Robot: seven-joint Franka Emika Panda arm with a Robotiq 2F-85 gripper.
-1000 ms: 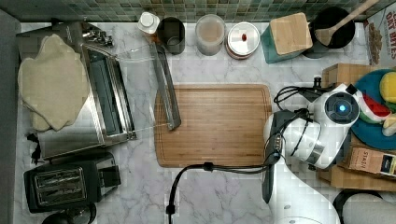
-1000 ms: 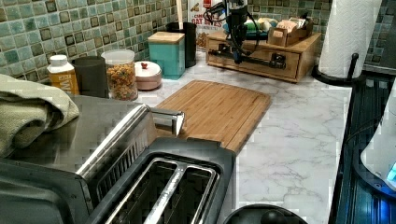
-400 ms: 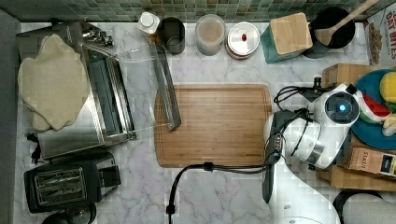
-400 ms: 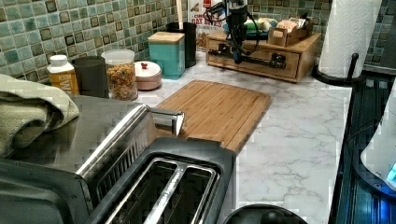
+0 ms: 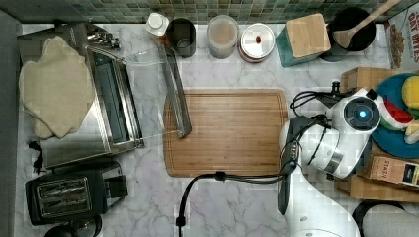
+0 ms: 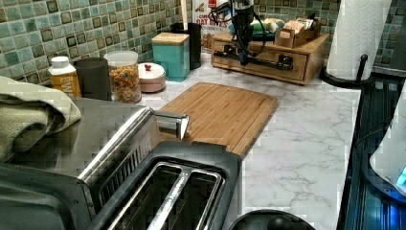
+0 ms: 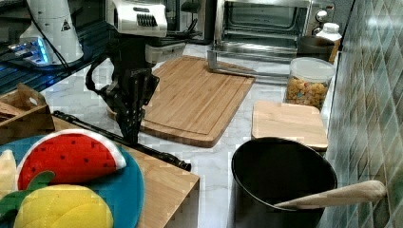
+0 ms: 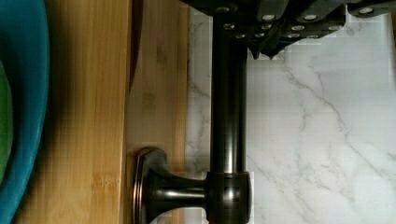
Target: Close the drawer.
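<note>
The drawer (image 6: 268,67) is the front of a low wooden box (image 7: 166,190), with a long dark bar handle (image 8: 228,116) on stubby posts. In the wrist view a thin dark seam runs between the drawer front (image 8: 159,93) and the box top. My gripper (image 7: 130,135) points straight down at the handle (image 7: 95,127), its fingers drawn together to a point. Its tip (image 8: 270,52) sits right beside the bar on the countertop side. In the left view my gripper (image 6: 242,58) hangs in front of the drawer.
A darker wooden cutting board (image 5: 227,131) lies mid-counter, the toaster oven's (image 5: 111,106) open glass door (image 5: 150,94) overlapping one edge. Jars and a teal canister (image 5: 304,39) line the back wall. A blue plate (image 7: 128,190) of toy fruit sits on the box. Paper towel roll (image 6: 356,38) stands nearby.
</note>
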